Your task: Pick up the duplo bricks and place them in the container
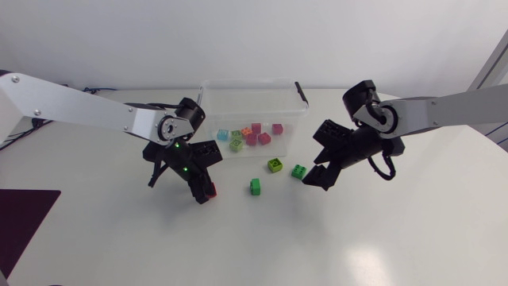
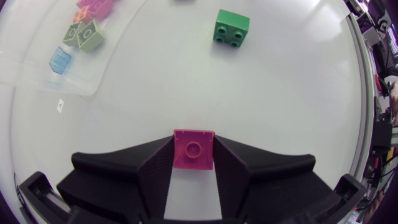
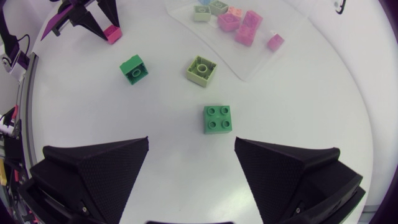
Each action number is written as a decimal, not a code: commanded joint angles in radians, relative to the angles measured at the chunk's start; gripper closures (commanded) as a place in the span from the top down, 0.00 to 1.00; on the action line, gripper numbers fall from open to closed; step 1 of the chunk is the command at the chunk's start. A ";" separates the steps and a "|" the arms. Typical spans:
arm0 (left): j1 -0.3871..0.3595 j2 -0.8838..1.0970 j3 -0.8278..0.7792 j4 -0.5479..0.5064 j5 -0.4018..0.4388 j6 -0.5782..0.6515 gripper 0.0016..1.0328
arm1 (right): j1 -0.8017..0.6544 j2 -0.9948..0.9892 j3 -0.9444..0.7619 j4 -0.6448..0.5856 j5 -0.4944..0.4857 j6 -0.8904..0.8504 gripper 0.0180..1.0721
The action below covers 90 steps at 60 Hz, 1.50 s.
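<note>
My left gripper (image 1: 205, 191) is shut on a pink brick (image 2: 193, 149), held between both fingers low over the table. A green brick (image 2: 231, 27) lies ahead of it. My right gripper (image 3: 191, 142) is open, with nothing between its fingers. A dark green four-stud brick (image 3: 218, 119) lies on the table just ahead of it. Beyond that are a light green brick (image 3: 201, 70) and the green brick (image 3: 134, 68). The clear container (image 1: 295, 114) stands at the back middle and holds several pink, green and blue bricks.
The three loose bricks (image 1: 275, 165) lie between my two grippers, in front of the container. The container's near wall (image 2: 37, 78) is close beside my left gripper. A dark mat (image 1: 20, 222) covers the table's front left corner.
</note>
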<state>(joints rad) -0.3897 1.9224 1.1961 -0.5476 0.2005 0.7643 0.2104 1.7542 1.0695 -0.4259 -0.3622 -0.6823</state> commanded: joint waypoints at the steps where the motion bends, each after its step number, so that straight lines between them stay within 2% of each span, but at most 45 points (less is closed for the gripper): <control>1: -0.017 -0.082 -0.003 -0.032 -0.001 0.029 0.14 | 0.009 0.059 0.053 0.012 0.003 -0.043 0.95; 15: -0.034 -0.263 -0.001 -0.054 0.010 0.004 0.14 | 0.021 0.192 0.133 0.055 0.023 -0.054 0.92; 25: -0.034 -0.332 0.062 -0.054 0.059 -0.062 0.14 | 0.012 0.268 0.161 0.096 0.039 -0.059 0.89; 29: -0.026 -0.332 0.086 -0.032 0.088 -0.095 0.14 | 0.009 0.286 0.164 0.107 0.042 -0.060 0.82; 33: -0.021 -0.332 0.097 0.040 0.089 -0.158 0.14 | 0.007 0.295 0.161 0.107 0.043 -0.062 0.75; 35: -0.018 -0.330 0.099 0.100 0.093 -0.195 0.14 | 0.007 0.295 0.152 0.118 0.043 -0.062 0.67; 36: -0.018 -0.330 0.099 0.100 0.093 -0.195 0.14 | 0.007 0.295 0.152 0.118 0.043 -0.062 0.67; 37: -0.015 -0.324 0.105 0.146 0.093 -0.238 0.14 | 0.007 0.292 0.138 0.130 0.043 -0.062 0.56; 39: -0.014 -0.321 0.105 0.173 0.093 -0.260 0.14 | 0.007 0.284 0.118 0.145 0.043 -0.062 0.42; 41: -0.018 -0.312 0.105 0.221 0.093 -0.283 0.14 | 0.009 0.278 0.109 0.151 0.043 -0.062 0.37; 43: -0.014 -0.301 0.108 0.291 0.091 -0.336 0.15 | 0.011 0.268 0.092 0.162 0.045 -0.063 0.24; 49: -0.015 -0.253 0.134 0.380 0.076 -0.408 0.15 | 0.011 0.226 0.053 0.168 0.051 -0.065 0.24; 53: -0.018 -0.215 0.146 0.469 0.031 -0.461 0.15 | 0.011 0.179 0.023 0.170 0.054 -0.065 0.23; 67: -0.020 -0.071 0.238 0.598 -0.082 -0.550 0.16 | 0.018 -0.055 -0.052 0.105 0.052 -0.063 0.23; 69: -0.018 -0.053 0.253 0.606 -0.095 -0.565 0.21 | 0.021 -0.084 -0.052 0.092 0.052 -0.062 0.23; 70: -0.018 -0.039 0.260 0.617 -0.101 -0.573 0.32 | 0.023 -0.096 -0.054 0.087 0.052 -0.060 0.23; 75: -0.023 -0.008 0.263 0.678 -0.165 -0.586 0.67 | 0.030 -0.151 -0.045 0.056 0.052 -0.056 0.23; 80: -0.028 0.010 0.263 0.713 -0.227 -0.591 0.92 | 0.040 -0.185 -0.016 0.027 0.052 -0.039 0.23; 83: -0.026 0.006 0.260 0.716 -0.236 -0.605 0.95 | 0.047 -0.202 0.009 0.018 0.052 -0.017 0.23; 90: -0.021 -0.043 0.217 0.713 -0.243 -0.623 0.95 | 0.060 -0.211 0.096 0.010 0.052 0.049 0.23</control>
<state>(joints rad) -0.4126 1.9095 1.4277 0.1562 -0.0357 0.1749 0.2611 1.5669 1.1019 -0.4061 -0.3103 -0.6769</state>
